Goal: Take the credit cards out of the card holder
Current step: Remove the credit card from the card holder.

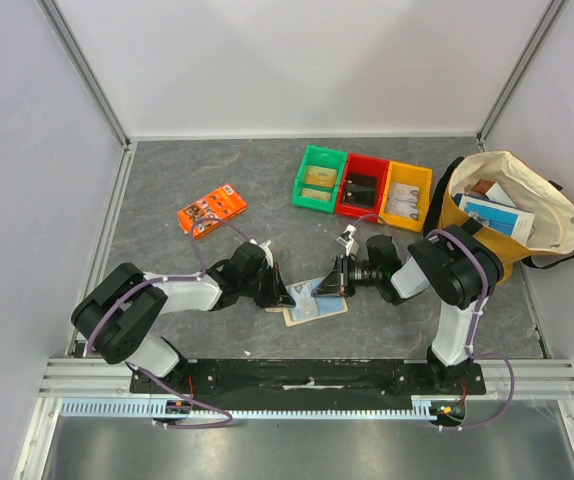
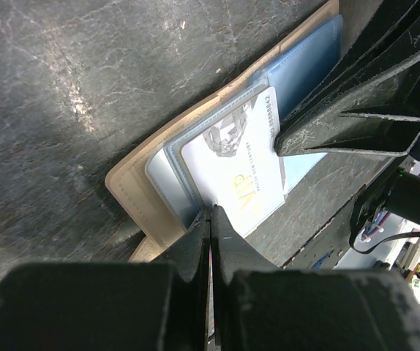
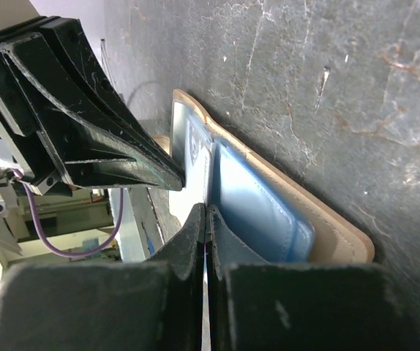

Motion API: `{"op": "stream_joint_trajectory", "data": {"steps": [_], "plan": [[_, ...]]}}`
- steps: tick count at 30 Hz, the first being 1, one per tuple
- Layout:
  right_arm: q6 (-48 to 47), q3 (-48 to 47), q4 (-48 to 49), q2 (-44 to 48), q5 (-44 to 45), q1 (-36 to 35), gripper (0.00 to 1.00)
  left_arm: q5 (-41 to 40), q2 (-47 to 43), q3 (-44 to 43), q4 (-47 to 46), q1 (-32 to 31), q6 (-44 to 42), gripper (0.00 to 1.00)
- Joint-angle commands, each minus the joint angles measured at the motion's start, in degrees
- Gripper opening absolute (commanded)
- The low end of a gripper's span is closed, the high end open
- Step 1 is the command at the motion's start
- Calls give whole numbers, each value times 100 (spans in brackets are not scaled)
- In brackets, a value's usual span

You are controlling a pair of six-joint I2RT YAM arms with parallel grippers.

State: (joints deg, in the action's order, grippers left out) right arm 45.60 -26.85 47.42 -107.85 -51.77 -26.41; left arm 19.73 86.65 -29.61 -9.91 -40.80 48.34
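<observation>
The card holder (image 1: 317, 303) was laid open on the table (image 1: 207, 180) between both arms. The left gripper (image 2: 210, 219) was closed at its edge, apparently to anchor it, while the right gripper (image 3: 205, 219) was pinched on 1 white credit card (image 2: 235, 172), presumably for withdrawal.

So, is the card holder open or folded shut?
Open. The holder lies spread flat, its blue sleeves facing up and a white card showing inside.
</observation>
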Motion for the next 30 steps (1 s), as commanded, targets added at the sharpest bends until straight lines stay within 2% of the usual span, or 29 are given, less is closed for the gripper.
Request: {"op": "stream_joint_trajectory", "data": {"steps": [1,15,18,23,26,30], "plan": [[642,110,1269,-157,-457,-48,0,-232,273,174,183,-34,-61,2],[441,312,998,142,-308,233,0,-267,230,271,165,-34,-8,2],[169,277,473,299,-255,295,0,-268,247,297,174,-25,0,2],[-780,5,-1100,739,61,356,0,-276,229,306,174,-34,9,2],[-843,-48,-1322,809,44,321,0,-250,247,280,174,-25,0,2],[-1123,-145,-1963,968,412,76,18,-224,256,262,165,-34,-9,2]]}}
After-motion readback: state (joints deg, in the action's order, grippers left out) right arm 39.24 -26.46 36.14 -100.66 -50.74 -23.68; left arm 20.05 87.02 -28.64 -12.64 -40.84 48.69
